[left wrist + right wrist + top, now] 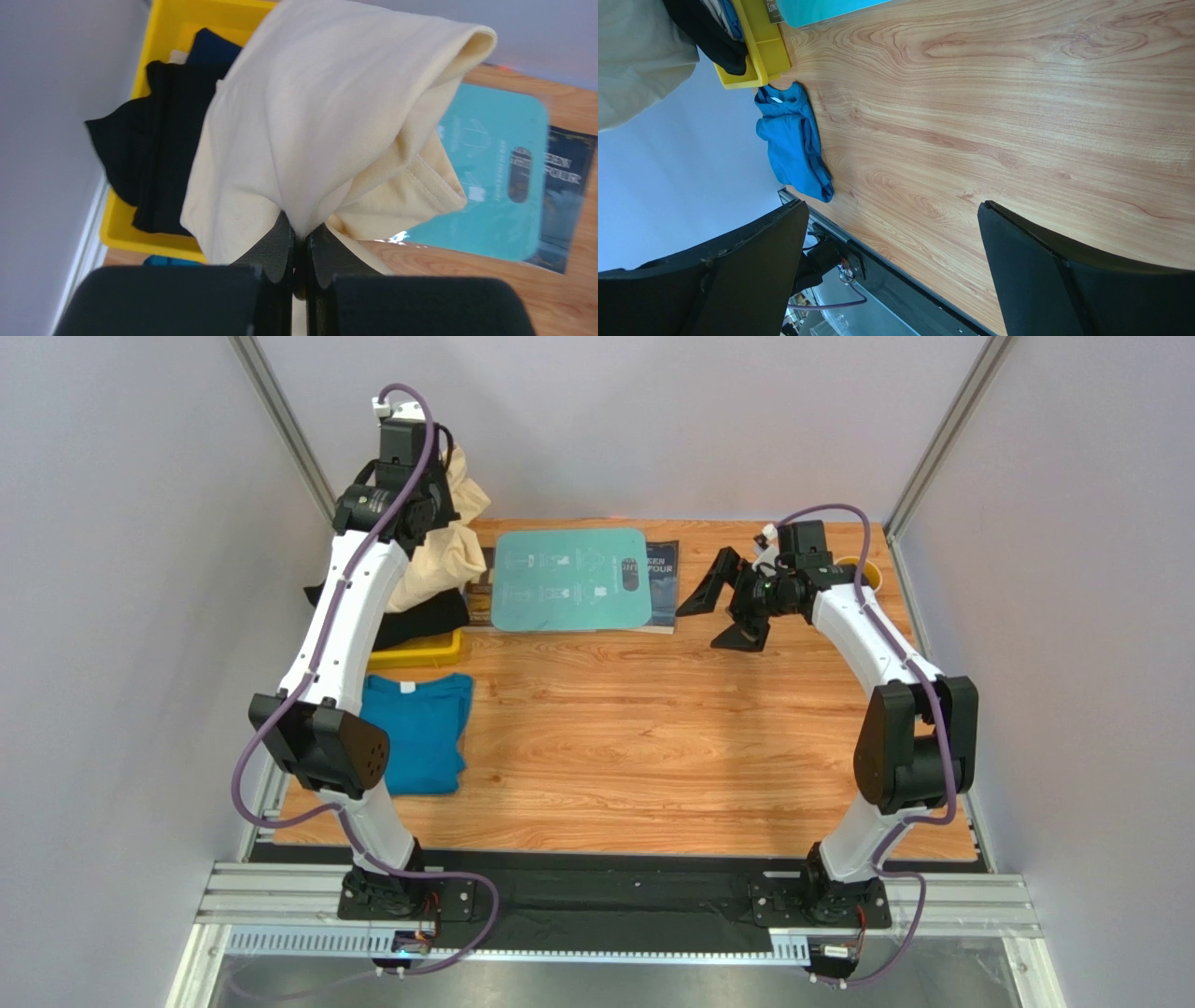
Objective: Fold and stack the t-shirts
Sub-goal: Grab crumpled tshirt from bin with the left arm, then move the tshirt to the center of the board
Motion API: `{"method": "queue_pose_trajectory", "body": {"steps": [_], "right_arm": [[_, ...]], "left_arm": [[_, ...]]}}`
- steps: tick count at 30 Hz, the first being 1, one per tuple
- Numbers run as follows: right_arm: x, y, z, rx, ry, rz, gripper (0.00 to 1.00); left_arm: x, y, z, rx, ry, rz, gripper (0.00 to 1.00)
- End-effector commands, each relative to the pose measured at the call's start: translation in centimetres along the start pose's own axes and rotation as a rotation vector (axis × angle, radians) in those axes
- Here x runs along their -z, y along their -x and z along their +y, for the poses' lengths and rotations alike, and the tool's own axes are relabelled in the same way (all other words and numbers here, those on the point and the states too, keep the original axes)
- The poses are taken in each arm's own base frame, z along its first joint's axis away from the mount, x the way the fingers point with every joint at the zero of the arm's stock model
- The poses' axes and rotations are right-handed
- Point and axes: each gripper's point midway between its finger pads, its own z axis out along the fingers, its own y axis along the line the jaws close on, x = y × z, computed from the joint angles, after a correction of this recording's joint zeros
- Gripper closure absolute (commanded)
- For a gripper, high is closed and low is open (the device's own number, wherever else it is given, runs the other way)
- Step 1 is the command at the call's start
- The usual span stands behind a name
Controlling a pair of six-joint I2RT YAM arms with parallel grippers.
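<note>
My left gripper (pixel 302 241) is shut on the pale cream-yellow t-shirt (pixel 316 119) and holds it up above the yellow bin (pixel 165 28) at the far left; it hangs in the top view (pixel 438 553) too. Black t-shirts (pixel 158 154) lie in and over the bin. A folded teal-blue t-shirt (pixel 417 732) lies on the table's left side, also in the right wrist view (pixel 794 143). My right gripper (pixel 723 609) is open and empty, held above the table a little right of the middle.
A rigid teal board with white print (pixel 571 580) lies at the back middle on a dark printed sheet (pixel 661 588). A yellow object (pixel 867 571) sits behind the right arm. The wooden table (pixel 659 742) spreads between the arms.
</note>
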Motion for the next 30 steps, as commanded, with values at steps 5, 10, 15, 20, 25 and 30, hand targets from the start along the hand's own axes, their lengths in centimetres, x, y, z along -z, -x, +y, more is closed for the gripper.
{"method": "queue_pose_trajectory", "body": {"steps": [5, 10, 15, 20, 25, 30], "right_arm": [[1.3, 3.1, 2.4, 0.097, 0.015, -0.105, 0.00], [2.1, 4.9, 3.2, 0.091, -0.005, -0.164, 0.00], [3.5, 5.9, 3.4, 0.074, -0.028, -0.220, 0.00], [4.4, 6.8, 2.0, 0.041, -0.068, -0.242, 0.00], [5.0, 7.7, 0.2, 0.000, -0.101, -0.259, 0.00], [4.6, 7.6, -0.2, -0.004, -0.088, -0.228, 0.00]], "left_arm": [[5.6, 0.5, -11.0, 0.005, -0.585, -0.022, 1.00], [7.4, -5.5, -18.1, -0.047, -0.843, 0.121, 1.00], [7.5, -11.2, -20.9, -0.058, -0.919, 0.271, 1.00], [8.3, -17.3, -22.5, 0.009, -1.022, 0.507, 1.00], [9.9, -21.6, -24.5, -0.064, -1.083, 0.666, 1.00], [12.4, -24.9, -25.1, -0.121, -1.148, 0.783, 1.00]]}}
